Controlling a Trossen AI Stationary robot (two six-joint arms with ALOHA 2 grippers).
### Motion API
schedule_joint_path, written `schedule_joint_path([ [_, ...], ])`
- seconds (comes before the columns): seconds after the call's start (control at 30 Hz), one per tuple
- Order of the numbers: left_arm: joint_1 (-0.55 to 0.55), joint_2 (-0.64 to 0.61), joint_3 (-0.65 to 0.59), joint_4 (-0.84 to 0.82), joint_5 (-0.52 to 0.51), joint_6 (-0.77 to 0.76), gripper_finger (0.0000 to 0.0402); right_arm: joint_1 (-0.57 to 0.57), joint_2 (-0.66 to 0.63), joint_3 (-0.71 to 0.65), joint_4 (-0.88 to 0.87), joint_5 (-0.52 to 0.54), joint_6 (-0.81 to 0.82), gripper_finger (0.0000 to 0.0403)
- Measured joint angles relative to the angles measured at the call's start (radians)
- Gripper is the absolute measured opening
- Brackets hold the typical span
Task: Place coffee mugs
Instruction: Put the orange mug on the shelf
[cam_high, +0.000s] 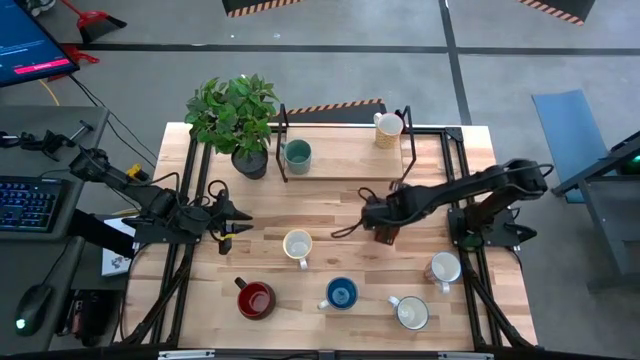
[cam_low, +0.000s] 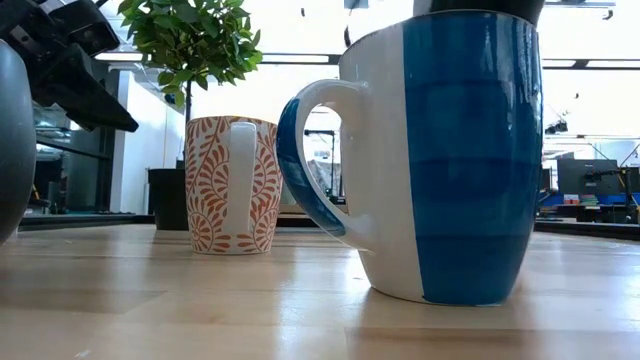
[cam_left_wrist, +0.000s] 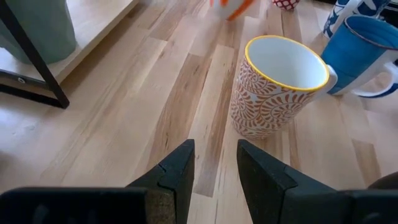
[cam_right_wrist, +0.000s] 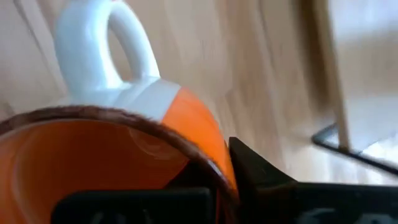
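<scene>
Wooden table (cam_high: 330, 195): right hand (cam_high: 385, 232) grips orange mug (cam_right_wrist: 124, 155); left hand (cam_high: 238, 220) idle.

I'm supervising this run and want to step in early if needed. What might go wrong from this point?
1. The right gripper pinches the orange mug only at its rim, so the mug may tilt or slip when carried.
2. On the way to the raised board, the mug could knock the black frame or the teal-green mug.
3. The left gripper waits near the patterned mug; any reach could tip it.
</scene>
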Motion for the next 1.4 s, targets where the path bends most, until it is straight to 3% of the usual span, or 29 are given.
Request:
schedule_joint_path([
  [0.27,0.000,0.000,0.000,0.000,-0.001,-0.005,0.0110,-0.150,-0.064,0.100,0.114,0.071,-0.219,0.0001],
  [0.43,0.000,0.000,0.000,0.000,-0.001,-0.005,0.0110,-0.327,-0.052,0.187,0.215,-0.003,-0.365,0.0001],
  [0.63,0.000,0.000,0.000,0.000,-0.002,-0.008,0.0110,-0.535,0.008,0.342,0.220,-0.154,-0.423,0.0000],
  [0.83,0.000,0.000,0.000,-0.006,-0.014,-0.006,0.0110,-0.626,0.194,0.655,0.116,-0.222,-0.543,0.0000],
  [1.17,0.000,0.000,0.000,-0.007,-0.017,-0.005,0.0110,-0.703,0.633,1.292,-0.263,-0.317,-0.649,0.0000],
  [1.4,0.000,0.000,0.000,-0.009,-0.017,-0.005,0.0110,-0.742,0.669,1.154,-0.193,-0.357,-0.644,0.0000],
])
